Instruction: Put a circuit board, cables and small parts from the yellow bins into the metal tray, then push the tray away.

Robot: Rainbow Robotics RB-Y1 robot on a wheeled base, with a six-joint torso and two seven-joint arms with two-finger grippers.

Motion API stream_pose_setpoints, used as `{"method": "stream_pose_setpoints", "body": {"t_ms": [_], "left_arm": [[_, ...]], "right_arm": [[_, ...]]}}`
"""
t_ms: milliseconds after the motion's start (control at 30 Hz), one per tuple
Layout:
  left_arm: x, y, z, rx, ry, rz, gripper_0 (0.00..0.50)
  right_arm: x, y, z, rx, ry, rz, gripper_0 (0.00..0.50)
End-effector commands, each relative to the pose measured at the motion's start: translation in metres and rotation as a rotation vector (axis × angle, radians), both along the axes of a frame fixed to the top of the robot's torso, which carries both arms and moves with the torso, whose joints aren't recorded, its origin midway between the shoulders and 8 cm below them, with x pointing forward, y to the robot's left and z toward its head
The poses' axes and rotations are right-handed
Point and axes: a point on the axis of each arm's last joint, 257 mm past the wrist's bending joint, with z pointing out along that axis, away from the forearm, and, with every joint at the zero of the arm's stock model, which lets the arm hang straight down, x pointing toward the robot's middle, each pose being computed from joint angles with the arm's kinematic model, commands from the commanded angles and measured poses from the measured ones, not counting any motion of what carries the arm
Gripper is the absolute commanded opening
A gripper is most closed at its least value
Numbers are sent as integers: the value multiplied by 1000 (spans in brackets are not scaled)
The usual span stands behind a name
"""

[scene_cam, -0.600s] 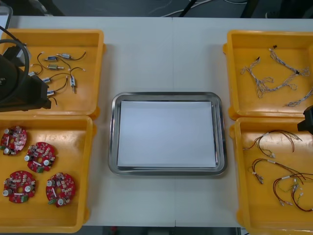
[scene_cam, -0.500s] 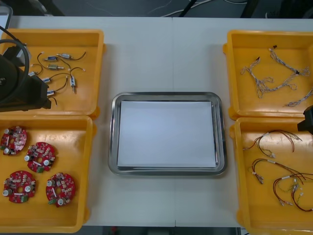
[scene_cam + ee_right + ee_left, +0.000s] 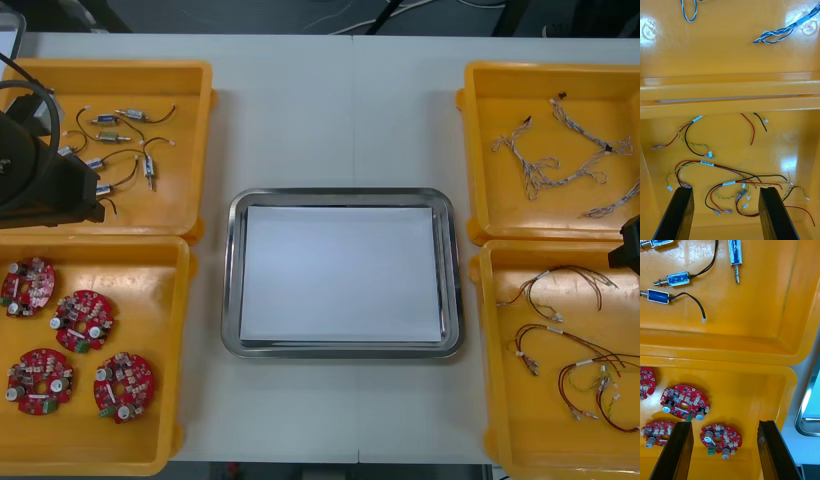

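Nothing is loaded yet: the tray sits empty mid-frame on the bench. The left end effector hangs, fingers apart, above the circuit boards at lower left. The right end effector, also apart, hangs above the cables at lower right.

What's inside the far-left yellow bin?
Small metal parts with black leads lie in the far-left bin. The left arm covers its left side, so anything under there is hidden.

Bright, seemingly overhead light; glare spots on yellow bins; shadows faint.
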Motion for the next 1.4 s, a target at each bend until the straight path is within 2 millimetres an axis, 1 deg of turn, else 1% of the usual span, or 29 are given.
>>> {"method": "stream_pose_setpoints", "body": {"t_ms": [33,1400], "left_arm": [[9,-6,24,10,-65,-57,500],[9,-6,24,10,-65,-57,500]], "right_arm": [[6,-3,17,-27,-49,35,500],[6,-3,17,-27,-49,35,500]]}}
